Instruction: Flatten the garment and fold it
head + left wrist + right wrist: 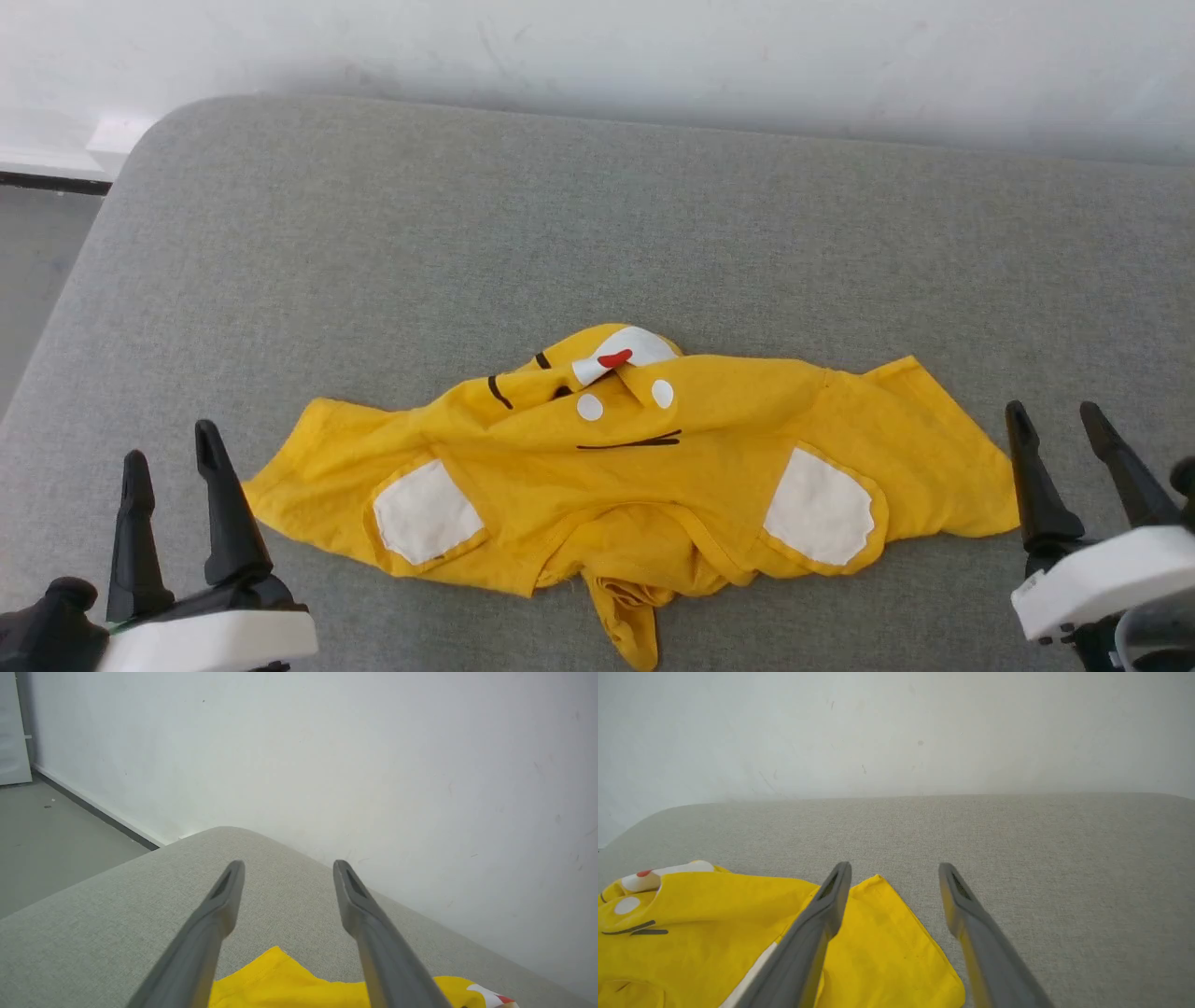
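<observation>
We find the garment (644, 467) rumpled, sleeves spread, on the near middle of the grey cushion (597, 215). The left gripper (170, 443) and right gripper (1054, 409) flank its sleeve ends, jaws wide and empty, apparently stationed to seize them.

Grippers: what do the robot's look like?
The left gripper and right gripper each have two long, tapering black fingers on a black base, fixed to a white casing. Each finger has a recessed slot near its tip.
</observation>
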You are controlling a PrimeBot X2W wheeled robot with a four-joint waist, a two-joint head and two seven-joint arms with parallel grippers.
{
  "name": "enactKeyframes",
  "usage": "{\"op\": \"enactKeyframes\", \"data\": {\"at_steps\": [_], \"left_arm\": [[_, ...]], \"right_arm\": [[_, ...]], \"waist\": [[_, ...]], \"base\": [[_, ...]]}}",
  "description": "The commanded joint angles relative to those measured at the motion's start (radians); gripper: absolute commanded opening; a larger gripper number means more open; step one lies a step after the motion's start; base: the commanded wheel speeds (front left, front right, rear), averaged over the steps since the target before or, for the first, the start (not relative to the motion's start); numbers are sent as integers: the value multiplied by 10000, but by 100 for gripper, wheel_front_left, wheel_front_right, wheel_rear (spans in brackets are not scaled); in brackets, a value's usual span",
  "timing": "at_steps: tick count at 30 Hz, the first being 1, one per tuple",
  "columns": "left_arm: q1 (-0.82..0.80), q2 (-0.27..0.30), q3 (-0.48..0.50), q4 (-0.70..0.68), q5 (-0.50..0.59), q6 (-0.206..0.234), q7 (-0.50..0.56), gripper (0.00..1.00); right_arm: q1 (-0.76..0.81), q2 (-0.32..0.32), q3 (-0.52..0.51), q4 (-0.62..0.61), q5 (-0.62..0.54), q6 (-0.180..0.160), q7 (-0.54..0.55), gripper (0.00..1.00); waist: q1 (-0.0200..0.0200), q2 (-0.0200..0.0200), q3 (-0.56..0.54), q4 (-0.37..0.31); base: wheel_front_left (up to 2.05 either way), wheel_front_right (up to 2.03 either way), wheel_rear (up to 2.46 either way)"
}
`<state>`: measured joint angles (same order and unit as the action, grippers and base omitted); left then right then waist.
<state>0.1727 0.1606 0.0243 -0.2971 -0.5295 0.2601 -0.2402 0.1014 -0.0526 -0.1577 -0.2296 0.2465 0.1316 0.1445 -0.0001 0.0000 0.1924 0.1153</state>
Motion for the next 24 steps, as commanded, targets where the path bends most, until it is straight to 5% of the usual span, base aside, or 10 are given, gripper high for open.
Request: {"op": "enactKeyframes", "data": {"at_steps": [1,12,22,23,24], "left_arm": [[-122,-19,42,-57,216,-119,-102,100],[-343,-455,-132,148,1221,-745,-212,100],[-578,-734,-146,291,1566,-1051,-214,100],[-587,-753,-142,303,1589,-1069,-215,100],[-591,-772,-126,309,1612,-1079,-215,100]], "right_arm": [[-209,24,-72,-72,-308,-9,298,100],[-1158,-22,-502,1248,-1727,-9,3321,100],[-1516,-275,-22,2608,-1584,-9,4033,100],[-1553,-299,57,2672,-1555,-9,4010,44],[-1624,-305,70,2671,-1524,-9,3883,0]], "waist": [[1,0,32,-18],[1,0,639,185],[1,0,889,432],[1,0,881,445],[1,0,872,445]], "base": [[0,0,0],[0,0,0],[0,0,0],[0,0,0],[0,0,0]]}}
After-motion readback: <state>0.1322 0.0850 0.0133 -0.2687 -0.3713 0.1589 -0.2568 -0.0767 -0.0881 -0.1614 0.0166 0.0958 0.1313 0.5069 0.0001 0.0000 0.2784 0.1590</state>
